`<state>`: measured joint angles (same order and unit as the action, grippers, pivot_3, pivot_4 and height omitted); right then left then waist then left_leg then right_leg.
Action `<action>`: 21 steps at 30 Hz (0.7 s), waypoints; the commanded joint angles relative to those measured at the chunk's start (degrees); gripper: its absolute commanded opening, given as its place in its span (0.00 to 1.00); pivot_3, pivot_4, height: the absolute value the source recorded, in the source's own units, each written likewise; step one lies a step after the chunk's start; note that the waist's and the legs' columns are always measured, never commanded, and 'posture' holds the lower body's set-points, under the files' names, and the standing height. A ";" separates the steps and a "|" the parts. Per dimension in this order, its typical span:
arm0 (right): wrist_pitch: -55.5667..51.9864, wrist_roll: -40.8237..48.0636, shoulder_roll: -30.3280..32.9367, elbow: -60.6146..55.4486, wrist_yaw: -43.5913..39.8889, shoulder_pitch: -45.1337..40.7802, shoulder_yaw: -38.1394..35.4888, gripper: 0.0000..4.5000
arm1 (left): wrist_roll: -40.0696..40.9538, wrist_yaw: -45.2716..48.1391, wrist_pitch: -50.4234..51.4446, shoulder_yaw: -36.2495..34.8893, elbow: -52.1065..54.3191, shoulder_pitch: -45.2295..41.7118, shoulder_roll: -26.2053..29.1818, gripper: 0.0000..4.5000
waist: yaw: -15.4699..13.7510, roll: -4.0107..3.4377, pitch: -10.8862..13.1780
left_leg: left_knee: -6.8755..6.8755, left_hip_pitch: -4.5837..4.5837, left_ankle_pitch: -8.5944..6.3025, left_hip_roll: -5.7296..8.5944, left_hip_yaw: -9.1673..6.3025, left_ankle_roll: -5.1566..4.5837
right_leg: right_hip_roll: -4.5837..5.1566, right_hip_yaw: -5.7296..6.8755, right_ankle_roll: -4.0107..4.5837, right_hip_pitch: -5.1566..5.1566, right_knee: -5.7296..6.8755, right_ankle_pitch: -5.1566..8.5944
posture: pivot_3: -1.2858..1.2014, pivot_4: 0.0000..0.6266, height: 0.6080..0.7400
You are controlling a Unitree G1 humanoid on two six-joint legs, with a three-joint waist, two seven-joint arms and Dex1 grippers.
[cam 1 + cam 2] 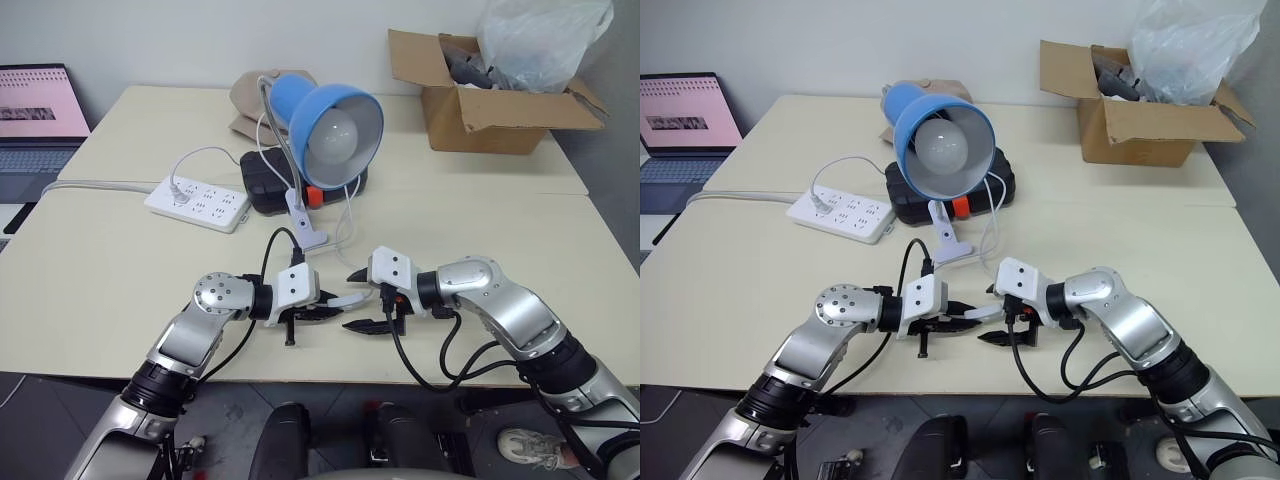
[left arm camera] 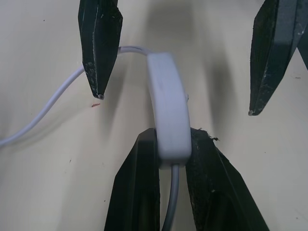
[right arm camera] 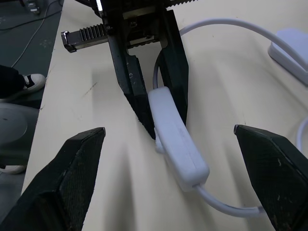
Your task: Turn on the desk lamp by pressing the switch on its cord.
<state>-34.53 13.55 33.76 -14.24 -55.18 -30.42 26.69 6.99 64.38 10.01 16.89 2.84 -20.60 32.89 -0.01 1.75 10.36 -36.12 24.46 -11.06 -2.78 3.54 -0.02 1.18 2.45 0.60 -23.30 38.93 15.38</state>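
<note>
Low in the centre of the frame, my left gripper is clamped on one end of the switch, lifting it just off the worktop. My right gripper faces it, fingers spread wide on either side. The desk lamp, upper centre, looks unlit, so I judge the press is still to do. Wrist views show the grip and the cord clearly; the head views show the bulb.
</note>
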 commanded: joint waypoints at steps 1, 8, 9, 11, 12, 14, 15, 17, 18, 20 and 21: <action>1.85 -1.38 0.04 -0.29 -1.07 -0.57 -0.08 0.92 | 1.55 -0.09 0.09 -1.26 2.59 -0.23 0.11 0.09 | 0.00 0.00 0.00 | 0.00 0.00 0.00 0.00 0.00 0.00 | 0.00 0.00 0.00 0.00 0.00 0.00 | 0.52 0.24 1.00; 3.75 -4.19 -0.65 1.31 -1.56 -0.56 0.50 0.55 | 2.19 -0.16 0.83 -1.31 3.09 -0.31 0.11 0.09 | 0.01 0.00 0.00 | 0.00 0.00 0.00 0.00 0.00 0.00 | 0.00 0.00 0.00 0.00 0.00 0.00 | 0.52 0.24 1.00; 3.80 -4.34 -0.75 1.30 -1.67 -0.54 0.51 0.53 | 2.26 -0.19 0.93 -1.31 3.23 -0.28 0.13 0.09 | 0.01 0.00 0.00 | 0.00 0.00 0.00 0.00 0.01 0.00 | 0.00 0.00 0.00 0.00 0.00 0.00 | 0.52 0.24 1.00; 4.32 -5.01 -0.73 1.45 -2.06 -0.59 0.73 0.38 | 2.36 -0.22 1.13 -1.33 3.42 -0.25 0.11 0.09 | 0.01 0.00 0.00 | 0.00 0.00 0.00 0.00 0.00 0.00 | 0.00 0.00 0.00 0.00 0.01 0.00 | 0.52 0.24 1.00; 4.72 -5.40 -0.70 1.62 -2.21 -0.59 0.80 0.32 | 2.37 -0.26 1.20 -1.33 3.47 -0.25 0.07 0.09 | 0.01 0.00 0.00 | 0.00 0.00 0.00 0.00 0.00 0.00 | 0.00 0.00 0.00 0.00 0.01 0.00 | 0.52 0.24 1.00; 5.73 -6.16 -0.53 2.14 -2.70 -0.57 0.84 0.24 | 2.35 -0.29 1.26 -1.32 3.50 -0.28 0.04 0.09 | 0.01 0.00 0.00 | 0.00 0.00 0.00 0.00 0.00 0.00 | 0.00 0.00 0.00 0.00 0.01 0.00 | 0.52 0.24 1.00; 6.39 -6.51 -0.40 2.42 -3.09 -0.60 0.81 0.21 | 2.33 -0.25 1.25 -1.34 3.49 -0.31 0.05 0.09 | 0.01 0.00 0.00 | 0.00 0.00 0.00 0.00 0.00 0.00 | 0.00 0.00 0.00 0.00 0.01 0.00 | 0.52 0.24 1.00; 7.53 -7.05 0.01 2.97 -4.14 -0.79 0.89 0.19 | 2.25 -0.23 1.21 -1.34 3.45 -0.39 0.07 0.09 | 0.01 0.00 0.00 | 0.00 0.00 0.00 0.00 0.00 0.00 | 0.00 0.00 0.00 0.00 0.00 0.00 | 0.52 0.24 1.00; 8.08 -7.34 0.14 3.23 -4.61 -0.88 0.92 0.18 | 2.22 -0.21 1.19 -1.35 3.46 -0.41 0.06 0.09 | 0.01 0.00 0.00 | 0.00 0.00 0.00 0.00 0.00 0.00 | 0.00 0.00 0.00 0.00 0.01 0.00 | 0.52 0.24 1.00; 8.52 -7.51 0.14 3.57 -5.34 -1.03 0.65 0.16 | 2.14 -0.14 1.10 -1.35 3.46 -0.45 0.06 0.09 | 0.01 0.00 0.00 | -0.01 0.00 0.00 0.00 0.01 0.00 | 0.00 -0.01 0.00 0.00 0.01 0.00 | 0.52 0.24 1.00; 8.42 -7.34 0.04 3.63 -5.73 -1.16 0.38 0.15 | 2.12 -0.12 1.06 -1.36 3.45 -0.50 0.05 0.09 | 0.01 0.00 0.00 | -0.01 0.00 0.00 0.00 0.01 0.00 | 0.00 -0.01 0.00 0.00 0.01 0.00 | 0.52 0.24 1.00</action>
<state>-26.59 6.16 33.80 -10.78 -60.78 -30.78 28.19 7.78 65.55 11.19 17.20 4.05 -20.56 33.48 0.00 1.75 10.36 -36.13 24.45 -11.05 -2.78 3.55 -0.02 1.17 2.44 0.60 -23.30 38.94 15.37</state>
